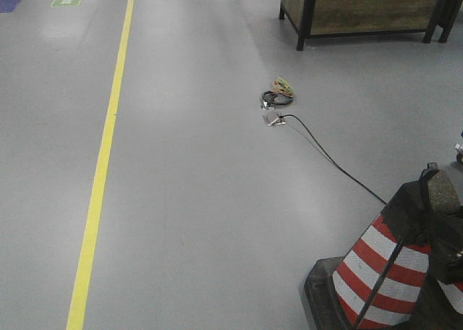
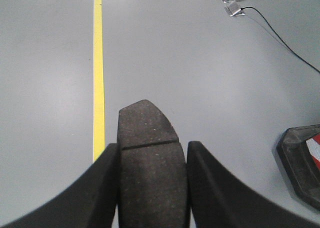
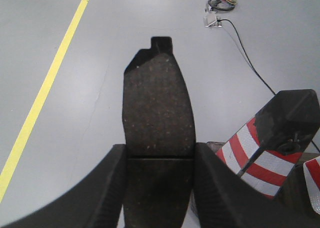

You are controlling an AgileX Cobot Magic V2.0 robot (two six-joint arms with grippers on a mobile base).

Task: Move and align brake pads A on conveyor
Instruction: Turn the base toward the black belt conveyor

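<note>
Each wrist view shows one dark grey brake pad clamped between black fingers and held above the grey floor. My left gripper point(image 2: 152, 147) is shut on a brake pad point(image 2: 146, 123), whose rounded end and cross groove stick out past the fingertips. My right gripper point(image 3: 160, 149) is shut on another brake pad point(image 3: 157, 95). That pad reaches further forward and ends in a small square tab. The conveyor is out of view in all frames.
A red-and-white traffic cone point(image 1: 376, 272) on a black base stands close at the right, and shows as cone point(image 3: 265, 148) beside the right pad. A black cable point(image 1: 333, 160) runs to a coil of wires point(image 1: 278, 95). A yellow floor line point(image 1: 101, 163) runs at the left, and a wooden cabinet point(image 1: 362, 8) stands far back.
</note>
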